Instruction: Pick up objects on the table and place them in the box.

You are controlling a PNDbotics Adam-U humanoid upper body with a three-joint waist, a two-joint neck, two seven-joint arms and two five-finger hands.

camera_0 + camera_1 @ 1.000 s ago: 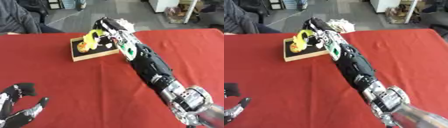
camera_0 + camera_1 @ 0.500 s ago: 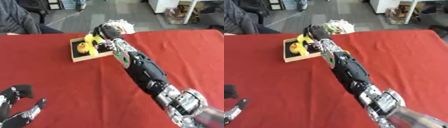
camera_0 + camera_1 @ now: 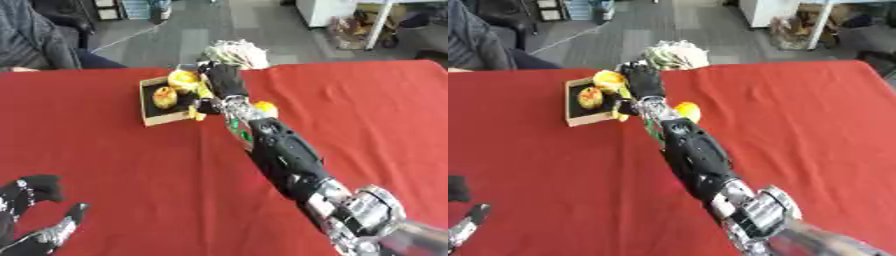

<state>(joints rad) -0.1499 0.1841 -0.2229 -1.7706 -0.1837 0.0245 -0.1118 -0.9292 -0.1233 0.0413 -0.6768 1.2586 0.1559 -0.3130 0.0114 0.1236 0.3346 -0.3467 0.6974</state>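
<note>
Down in the lower left corner we saw the left hand (image 3: 35, 220) just idling, fingers relaxed and pointing sideways, nothing in it. Further along, the box (image 3: 156, 118) sat on the red table (image 3: 105, 165) near the far edge, with a roundish yellow object (image 3: 164, 97) inside it. The right hand (image 3: 219, 82) was stretched out over the box's right side, fingers curled round another yellow object (image 3: 185, 80) above the rim. Just right of that arm lay a small orange-yellow piece (image 3: 686, 111), and behind it a pale bundle (image 3: 674, 56).
</note>
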